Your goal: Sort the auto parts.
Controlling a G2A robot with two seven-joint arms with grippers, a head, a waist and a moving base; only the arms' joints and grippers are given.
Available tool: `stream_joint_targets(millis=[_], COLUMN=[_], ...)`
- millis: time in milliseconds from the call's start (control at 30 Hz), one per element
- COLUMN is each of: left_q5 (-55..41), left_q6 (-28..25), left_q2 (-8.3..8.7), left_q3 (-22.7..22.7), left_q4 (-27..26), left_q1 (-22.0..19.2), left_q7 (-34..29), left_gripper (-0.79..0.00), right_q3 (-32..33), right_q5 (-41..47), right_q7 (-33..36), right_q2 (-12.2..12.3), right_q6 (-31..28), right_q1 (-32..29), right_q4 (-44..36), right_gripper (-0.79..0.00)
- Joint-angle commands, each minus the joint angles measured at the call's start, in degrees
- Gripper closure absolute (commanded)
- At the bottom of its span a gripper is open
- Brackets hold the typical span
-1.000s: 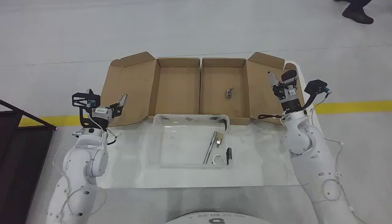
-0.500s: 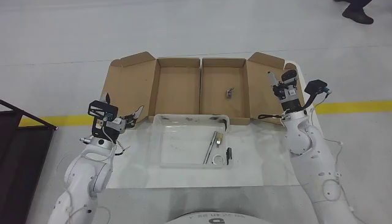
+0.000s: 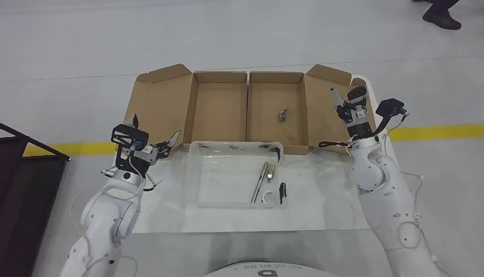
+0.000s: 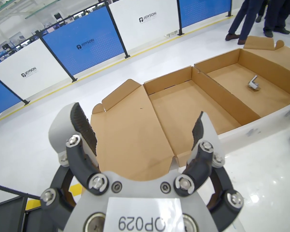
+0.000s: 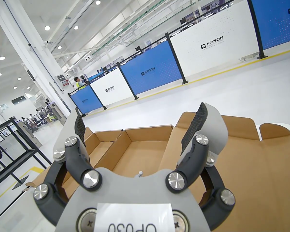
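Bring the left gripper [image 4: 140, 119], fingers spread wide and empty by the cardboard box's [image 3: 219, 114] left flap, right over the clear tray [image 3: 215, 178] on the desk [image 3: 310, 201], toward the metal rod [image 3: 263, 182] and small black part [image 3: 282, 191] lying side by side at its right end. Straddle one piece only, clear of the tray wall. Leave the right gripper [image 5: 140, 114], equally open and empty, by the right flap, away from the bracket [image 3: 283, 114] in the right compartment.

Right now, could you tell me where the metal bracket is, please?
Top view: the metal bracket lies in the right compartment of the cardboard box, beyond the clear tray.
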Motion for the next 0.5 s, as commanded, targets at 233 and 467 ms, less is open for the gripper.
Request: stream_joint_targets(millis=[233,467], left_q5=[8.5,14.2], left_q6=[-6.3,-6.6], left_q2=[-0.14,-0.74], left_q3=[11.2,19.8], left_q4=[-7.6,-4.9], left_q1=[2.6,-0.7], left_q7=[-5.9,-12.8], left_gripper=[-0.785,-0.757], right_q3=[0.0,0.0], right_q5=[0.0,0.0], right_q7=[0.0,0.0], right_q2=[0.0,0.0], right_q6=[0.0,0.0], right_q1=[0.0,0.0], right_q4=[0.0,0.0], right_gripper=[-0.785,-0.785])
